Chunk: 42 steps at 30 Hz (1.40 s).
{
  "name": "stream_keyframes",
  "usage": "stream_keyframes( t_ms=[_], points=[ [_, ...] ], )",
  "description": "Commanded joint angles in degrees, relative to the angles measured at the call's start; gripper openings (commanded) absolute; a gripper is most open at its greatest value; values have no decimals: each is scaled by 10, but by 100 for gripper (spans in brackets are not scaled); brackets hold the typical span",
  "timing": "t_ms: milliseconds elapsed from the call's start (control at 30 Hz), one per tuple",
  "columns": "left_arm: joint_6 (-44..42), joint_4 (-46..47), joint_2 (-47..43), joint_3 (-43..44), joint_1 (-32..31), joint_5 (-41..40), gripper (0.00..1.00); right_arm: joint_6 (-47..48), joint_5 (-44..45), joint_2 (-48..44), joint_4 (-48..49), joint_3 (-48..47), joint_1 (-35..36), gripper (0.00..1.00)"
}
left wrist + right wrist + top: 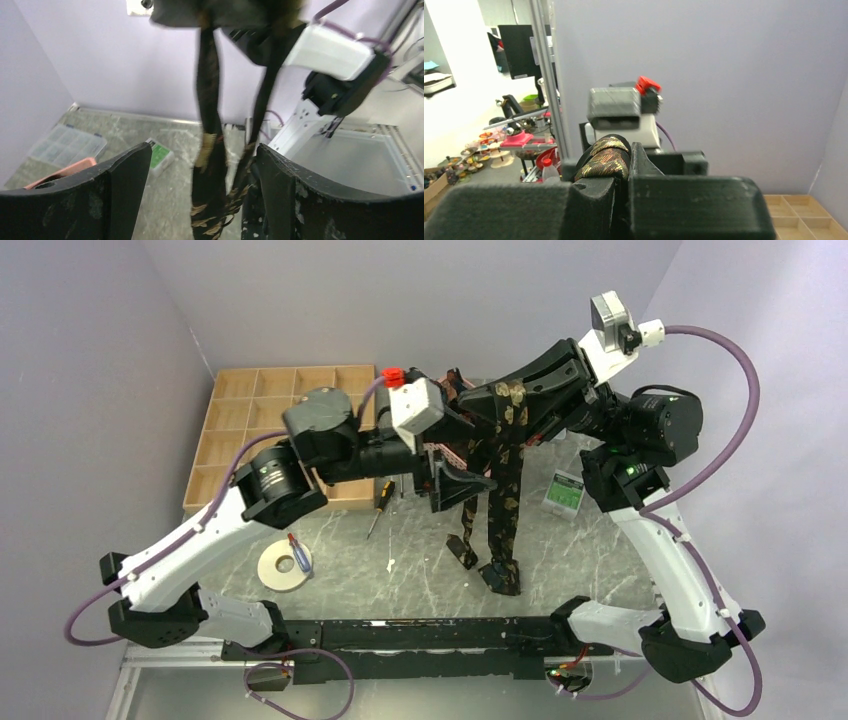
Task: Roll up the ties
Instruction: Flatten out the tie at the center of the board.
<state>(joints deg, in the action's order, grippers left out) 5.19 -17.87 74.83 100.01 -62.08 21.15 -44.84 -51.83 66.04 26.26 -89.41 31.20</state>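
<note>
The tie [207, 115] hangs doubled between wide-apart jaws.

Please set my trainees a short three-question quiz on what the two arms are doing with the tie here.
1. True or false: the right tool is shut on the tie.
2. The tie's hanging strands pass: A) between the fingers of the left tool; B) outside both fingers; C) behind its wrist.
3. Fill in: the tie's lower ends reach the ___.
Key: 1 true; 2 A; 3 table.
</note>
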Motion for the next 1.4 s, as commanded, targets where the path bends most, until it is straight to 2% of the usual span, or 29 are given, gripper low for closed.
stream_keyframes(
  t_ms=[0,133,167,267,300,333,400,500,567,633,800,933,1000,1067,1100,1133,1167,1233,1367],
  points=[
    [-28,2,7,19,-1,-50,81,-32,-15,-7,57,1,-2,0],
    [-43,34,2,-7,-1,-87,81,-36,-15,-12,63,12,-2,0],
    [-45,50,-2,-21,-1,-89,77,-40,-17,-11,68,13,-1,0],
    [-69,78,-7,-44,-1,-109,52,-56,-22,-12,83,19,-2,0],
    [-74,73,-5,-44,-1,-115,46,-57,-22,-13,83,22,-2,0],
    [-80,68,-4,-43,-1,-120,47,-54,-23,-16,81,22,-1,0],
    [-84,66,-4,-49,-1,-124,56,-52,-23,-20,75,23,-2,0],
    [-86,77,-17,-75,-1,-104,82,-55,-24,-24,76,22,-2,0],
    [-90,77,-27,-91,-1,-101,87,-54,-25,-26,72,19,-2,0],
    [-97,68,-34,-103,-1,-108,85,-53,-26,-28,68,17,-3,0],
    [-110,48,-31,-119,0,-105,72,-77,-27,-30,98,29,-2,0],
    [-111,41,-15,-117,1,-86,41,-93,-28,-28,122,44,-2,0],
    [-119,34,-15,-118,0,-95,38,-90,-31,-30,118,45,-4,0],
    [-127,33,-22,-125,1,-106,44,-87,-35,-32,114,42,-6,0],
    [-128,33,-28,-131,2,-109,57,-86,-37,-33,110,41,-7,0],
    [-127,36,-34,-138,4,-110,78,-83,-39,-34,104,39,-7,0],
    [-122,40,-41,-143,6,-108,87,-80,-40,-35,99,37,-8,0],
    [-112,58,-57,-159,12,-95,92,-80,-41,-36,99,37,-10,0],
    [-79,85,-81,-175,50,-38,91,-94,-43,-36,113,39,-14,0]
  ],
)
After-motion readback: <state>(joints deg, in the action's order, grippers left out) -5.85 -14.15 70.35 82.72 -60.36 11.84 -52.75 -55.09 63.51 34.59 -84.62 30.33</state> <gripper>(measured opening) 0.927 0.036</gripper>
